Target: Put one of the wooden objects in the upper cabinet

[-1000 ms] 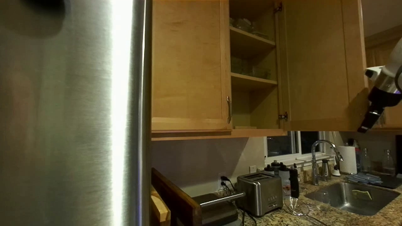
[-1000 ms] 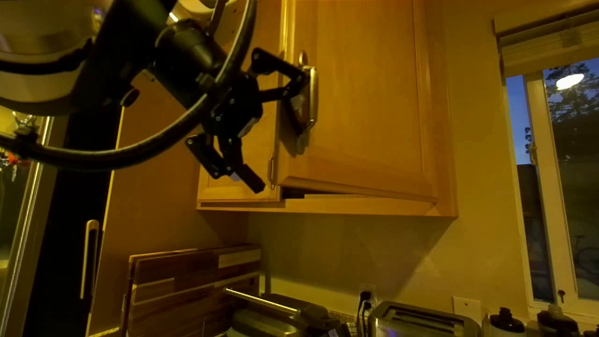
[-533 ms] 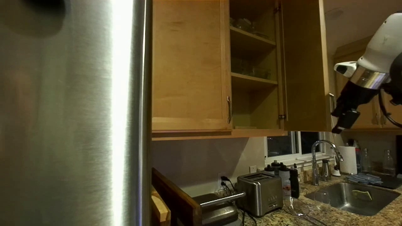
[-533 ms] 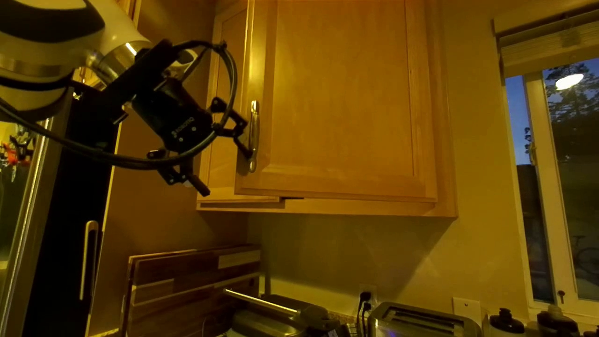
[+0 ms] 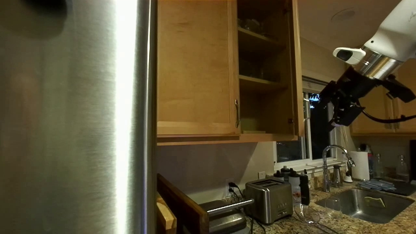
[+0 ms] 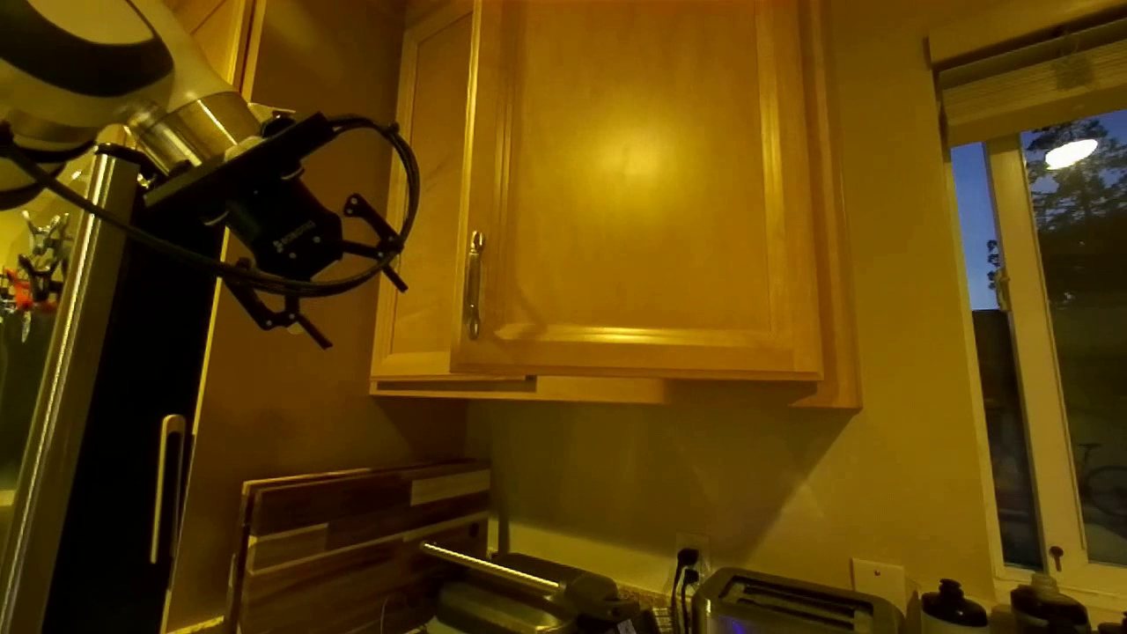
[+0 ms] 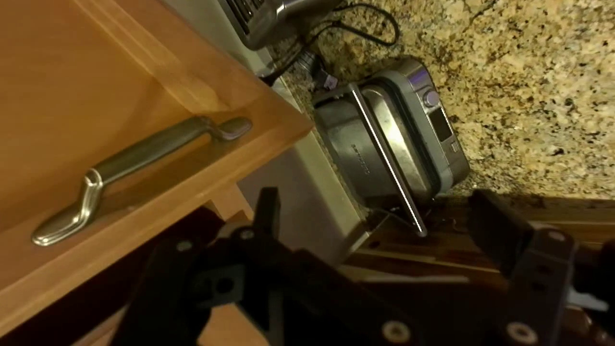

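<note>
- Two black fingers [image 7: 502, 235] on the end effector [image 6: 365, 314], with a wide gap between the tips, both slanting downward.
- Near the end effector, yet apart from the fingers: silver bar handle [image 7: 149, 151] of a wooden door [image 6: 634, 255], standing out from the frame.
- Beyond that door from the end effector: upper cabinet [image 5: 252, 110] in honey-coloured wood, partner door [image 5: 196, 68] closed, shelves [image 5: 263, 82] exposed in an exterior view.
- Well apart from the end effector, at the bottom of the upper cabinet: pale flat piece [image 5: 253, 132], too small to identify; on the shelves above, dim dishes [image 5: 252, 24], hard to make out.
- Below the end effector, on the granite tabletop [image 7: 538, 96]: contact grill [image 7: 353, 154] with a long metal bar [image 7: 387, 160] across the lid, stainless-steel toaster [image 5: 269, 201] near it.
- Also lower than the end effector, on edge just beside the grill: striped wooden cutting board [image 6: 352, 546], next to a paler board [image 5: 166, 216].
- Lower than the end effector too, past the toaster in an exterior view: water bottles [image 5: 295, 188], gooseneck faucet [image 5: 325, 172], stainless-steel sink [image 5: 360, 208], paper-towel roll [image 5: 360, 165].
- Well to one side of the end effector, filling the foreground of an exterior view: brushed-steel refrigerator [image 5: 81, 130].
</note>
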Available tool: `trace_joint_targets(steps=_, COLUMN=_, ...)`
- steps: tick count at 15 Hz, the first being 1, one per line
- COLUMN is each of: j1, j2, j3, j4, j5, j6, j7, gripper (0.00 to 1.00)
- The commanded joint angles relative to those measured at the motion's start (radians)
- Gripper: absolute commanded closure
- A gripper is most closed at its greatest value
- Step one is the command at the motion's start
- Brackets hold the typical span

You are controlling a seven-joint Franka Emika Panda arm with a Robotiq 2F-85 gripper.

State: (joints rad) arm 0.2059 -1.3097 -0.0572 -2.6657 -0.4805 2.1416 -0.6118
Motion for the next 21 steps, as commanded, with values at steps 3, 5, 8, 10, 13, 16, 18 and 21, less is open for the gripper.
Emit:
trace_joint_targets(steps=3, j1=-0.067, j2=0.002, j3=-0.002, j4=0.016, j5=0.009, j6=-0.031, j7=0.075, gripper=0.00)
trace_joint_targets(steps=5, j1=-0.101, j2=0.026, j3=-0.010, j4=0.039, j5=0.005, j6=-0.078, j7=0.116, gripper=0.00)
trace_joint_targets(steps=8, j1=-0.174, j2=0.071, j3=-0.011, j4=0.077, j5=-0.006, j6=-0.131, j7=0.182, gripper=0.00)
trace_joint_targets(steps=10, j1=-0.217, j2=0.116, j3=-0.003, j4=0.113, j5=-0.011, j6=-0.174, j7=0.226, gripper=0.00)
trace_joint_targets(steps=13, j1=-0.193, j2=0.091, j3=-0.020, j4=0.087, j5=-0.014, j6=-0.146, j7=0.204, gripper=0.00)
trace_joint_targets(steps=16, j1=-0.197, j2=0.113, j3=-0.018, j4=0.099, j5=-0.013, j6=-0.148, j7=0.213, gripper=0.00)
trace_joint_targets(steps=18, j1=-0.197, j2=0.114, j3=-0.018, j4=0.101, j5=-0.013, j6=-0.149, j7=0.213, gripper=0.00)
trace_joint_targets(steps=21, j1=-0.184, j2=0.134, j3=-0.025, j4=0.115, j5=0.016, j6=-0.139, j7=0.233, gripper=0.00)
